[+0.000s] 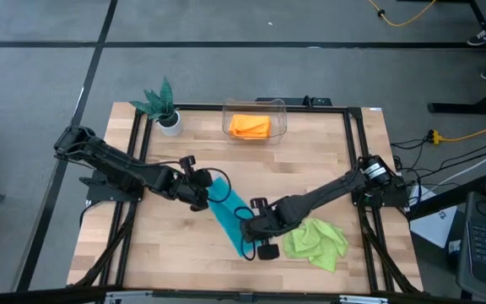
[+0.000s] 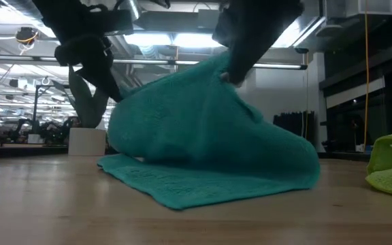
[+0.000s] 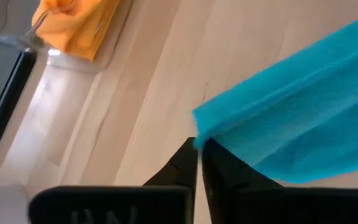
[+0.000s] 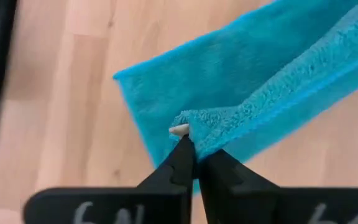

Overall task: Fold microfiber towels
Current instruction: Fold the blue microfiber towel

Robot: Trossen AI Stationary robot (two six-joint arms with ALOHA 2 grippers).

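Note:
A teal-blue microfiber towel lies mid-table between my two grippers. In the low view its upper part is raised like a tent over a layer that lies flat on the wood. My left gripper is shut on its far-left end, and my right gripper is shut on its near-right end. A lime green towel lies crumpled on the table to the right. Orange towels sit folded in a clear tray at the back. My left gripper pinches a corner of the teal towel between its two fingertips, slanting down from the table's left. The cloth runs away from the fingers, raised off the wood. My right gripper pinches a bunched corner of the teal towel beside a small pale tag, pointing steeply down. The held edge is folded over and lifted, while the layer below rests on the table.
A small artificial plant in a white pot stands at the back left. The clear tray sits at the back middle. Black frame rails run along the table's sides. Bare wood lies near the front left.

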